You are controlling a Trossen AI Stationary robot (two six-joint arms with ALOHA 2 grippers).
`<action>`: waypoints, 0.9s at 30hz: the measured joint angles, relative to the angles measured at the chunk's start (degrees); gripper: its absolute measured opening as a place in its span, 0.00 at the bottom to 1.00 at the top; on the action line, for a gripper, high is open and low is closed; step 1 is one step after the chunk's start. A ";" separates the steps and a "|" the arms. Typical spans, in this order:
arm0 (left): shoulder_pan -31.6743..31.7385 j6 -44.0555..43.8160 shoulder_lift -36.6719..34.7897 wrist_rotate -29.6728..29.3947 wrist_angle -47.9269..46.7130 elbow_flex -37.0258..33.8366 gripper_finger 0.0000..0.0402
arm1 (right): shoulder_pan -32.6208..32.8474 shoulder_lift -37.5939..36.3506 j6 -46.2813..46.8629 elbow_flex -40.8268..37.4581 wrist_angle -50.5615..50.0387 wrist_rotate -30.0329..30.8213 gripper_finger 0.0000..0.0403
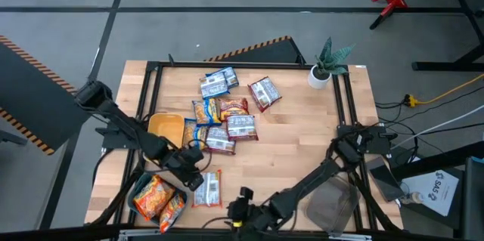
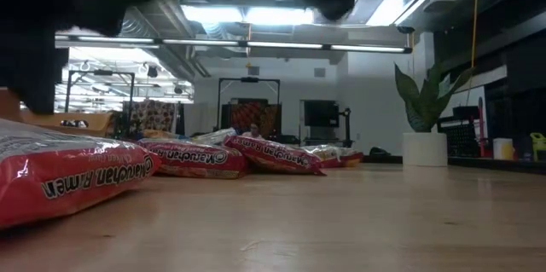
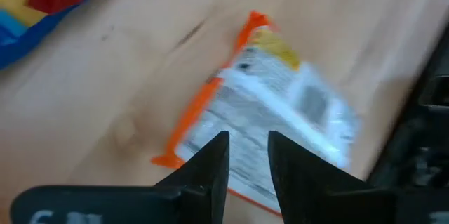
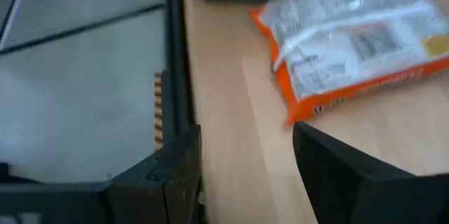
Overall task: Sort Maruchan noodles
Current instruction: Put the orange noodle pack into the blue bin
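Wooden table [image 1: 302, 131]: left claw [image 1: 198, 180] closing above orange packet [image 1: 209, 189]

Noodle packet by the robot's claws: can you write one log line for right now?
left gripper: closing, over orange packet | right gripper: open, beside it | teal tray: orange packets

The orange packet [image 3: 266, 112] is blurred (print unreadable), partly behind the left arm's jaws.

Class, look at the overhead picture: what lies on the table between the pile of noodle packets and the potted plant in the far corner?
In the high view, one noodle packet lies alone between the pile and the potted plant; otherwise the wood there is bare.
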 joint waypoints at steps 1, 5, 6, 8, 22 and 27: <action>0.25 0.52 1.06 0.07 0.14 0.00 0.22 | -0.50 0.52 -0.08 0.00 -0.08 -1.07 0.52; 0.52 3.08 4.72 0.09 0.80 0.02 0.18 | -1.74 0.82 0.00 -0.03 0.06 -3.78 0.52; 0.52 3.41 5.54 0.11 0.84 0.00 0.17 | -1.98 0.77 -0.11 -0.02 0.34 -3.74 0.52; 0.52 3.89 6.93 0.06 1.22 0.00 0.15 | -2.07 0.77 -1.60 -0.02 1.54 -4.00 0.52; 2.20 4.79 10.29 2.94 1.91 0.13 0.10 | -2.05 0.75 -39.23 0.07 5.56 3.60 0.52; 3.63 5.20 10.31 4.03 1.52 0.11 0.10 | -3.05 0.75 -47.94 0.07 5.85 1.25 0.52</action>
